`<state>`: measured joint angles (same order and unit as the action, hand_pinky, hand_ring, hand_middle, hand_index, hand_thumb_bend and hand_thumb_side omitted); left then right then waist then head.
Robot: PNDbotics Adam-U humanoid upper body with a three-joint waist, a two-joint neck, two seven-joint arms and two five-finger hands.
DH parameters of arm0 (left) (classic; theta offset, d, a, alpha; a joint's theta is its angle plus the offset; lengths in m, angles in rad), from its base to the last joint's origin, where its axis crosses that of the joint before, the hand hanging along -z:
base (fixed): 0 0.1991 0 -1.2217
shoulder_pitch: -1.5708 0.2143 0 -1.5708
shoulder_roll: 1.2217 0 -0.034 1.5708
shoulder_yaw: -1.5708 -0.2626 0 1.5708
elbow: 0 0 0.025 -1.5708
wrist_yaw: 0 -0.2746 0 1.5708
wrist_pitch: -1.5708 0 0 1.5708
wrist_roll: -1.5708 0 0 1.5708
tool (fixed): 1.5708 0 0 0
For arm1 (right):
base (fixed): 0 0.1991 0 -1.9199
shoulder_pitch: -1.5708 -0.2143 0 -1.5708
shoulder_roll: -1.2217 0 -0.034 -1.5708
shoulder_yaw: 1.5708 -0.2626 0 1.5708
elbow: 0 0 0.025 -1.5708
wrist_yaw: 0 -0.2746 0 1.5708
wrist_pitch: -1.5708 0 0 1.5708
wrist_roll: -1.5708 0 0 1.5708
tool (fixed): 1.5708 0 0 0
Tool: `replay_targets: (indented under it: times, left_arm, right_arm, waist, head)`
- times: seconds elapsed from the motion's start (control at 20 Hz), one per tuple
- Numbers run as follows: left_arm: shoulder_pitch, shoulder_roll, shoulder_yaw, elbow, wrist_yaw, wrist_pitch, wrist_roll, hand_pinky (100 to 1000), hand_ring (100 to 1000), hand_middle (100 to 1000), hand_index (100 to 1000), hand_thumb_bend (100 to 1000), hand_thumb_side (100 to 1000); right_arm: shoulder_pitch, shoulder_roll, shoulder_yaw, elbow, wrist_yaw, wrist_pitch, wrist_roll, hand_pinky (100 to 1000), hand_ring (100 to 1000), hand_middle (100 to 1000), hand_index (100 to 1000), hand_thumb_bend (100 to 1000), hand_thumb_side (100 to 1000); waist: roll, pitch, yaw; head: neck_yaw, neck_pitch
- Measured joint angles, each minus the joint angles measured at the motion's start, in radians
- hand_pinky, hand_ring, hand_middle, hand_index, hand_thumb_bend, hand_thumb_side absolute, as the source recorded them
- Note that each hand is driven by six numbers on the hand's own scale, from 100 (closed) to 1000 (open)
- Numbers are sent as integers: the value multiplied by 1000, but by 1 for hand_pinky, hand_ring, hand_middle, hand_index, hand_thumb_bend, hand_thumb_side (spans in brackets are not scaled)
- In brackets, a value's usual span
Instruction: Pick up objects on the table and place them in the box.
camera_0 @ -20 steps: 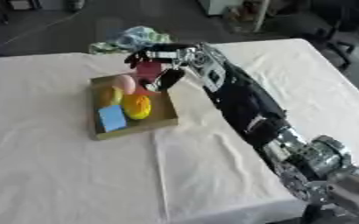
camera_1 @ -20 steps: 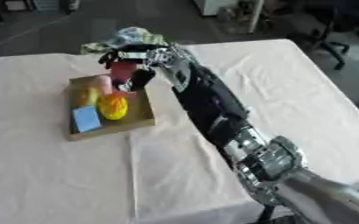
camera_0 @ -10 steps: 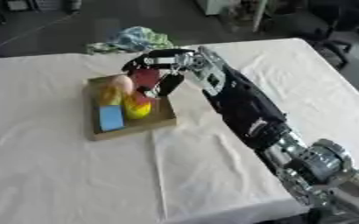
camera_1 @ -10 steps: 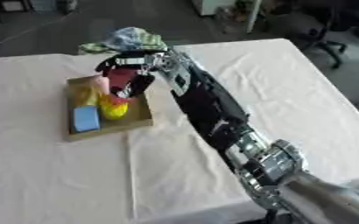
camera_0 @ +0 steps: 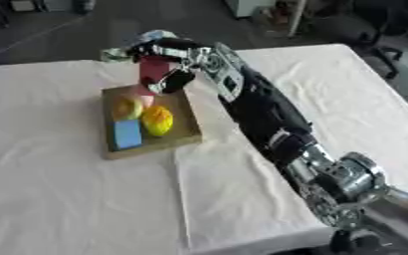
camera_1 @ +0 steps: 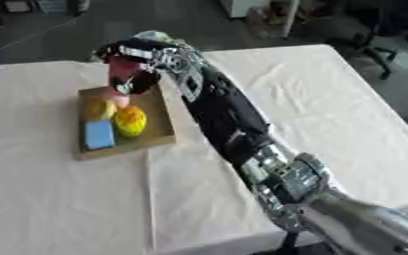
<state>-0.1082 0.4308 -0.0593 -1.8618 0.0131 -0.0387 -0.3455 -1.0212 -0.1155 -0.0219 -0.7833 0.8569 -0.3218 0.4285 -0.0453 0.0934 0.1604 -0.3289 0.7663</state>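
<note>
White cloth is seen covering the table (camera_0: pixel 59 199), and a shallow brown cardboard box (camera_0: pixel 186 130) is laid on it toward the far left. Inside the box a blue block (camera_0: pixel 127 133) is placed at the near left, a yellow-orange rounded object (camera_0: pixel 158 120) just beside it on the right, and a paler yellow rounded object (camera_0: pixel 125 107) behind them. Something pink (camera_0: pixel 143 90) is partly seen at the far end of the box, below the hand.

The right hand (camera_0: pixel 174 61) is reached in from the lower right, with the long black arm stretched across the table, and is held over the far end of the box. Its fingers are curled round a red object (camera_0: pixel 155 70), which is carried above the box floor; whether the object touches anything beneath it cannot be told.

A crumpled cloth of blue, green and white (camera_0: pixel 140 41) is seen on the table just behind the hand, beyond the box.

The left hand is shown in neither view.
</note>
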Motion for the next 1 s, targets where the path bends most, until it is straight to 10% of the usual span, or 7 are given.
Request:
replay_targets:
  times: [0.4, 0.75, 1.0]
  left_arm:
    - [-3, 0, 0, 0, 0, 0, -2, 742, 551, 579, 804, 100, 946]
    - [-3, 0, 0, 0, 0, 0, -2, 742, 550, 579, 804, 100, 945]
    - [-2, 0, 0, 0, 0, 0, -2, 743, 550, 578, 804, 100, 946]
  right_arm:
    - [11, -4, -89, 113, 85, 103, -223, 729, 693, 840, 962, 100, 114]
    - [17, -5, -82, 157, 78, 86, -218, 841, 857, 882, 989, 100, 679]
    - [18, -8, -67, 152, 82, 66, -156, 971, 972, 960, 1000, 100, 785]
  waist:
    - [0, 8, 27]
    - [0, 8, 26]
    - [0, 8, 25]
  head:
    - [-20, 0]
    - [-19, 0]
    - [-17, 0]
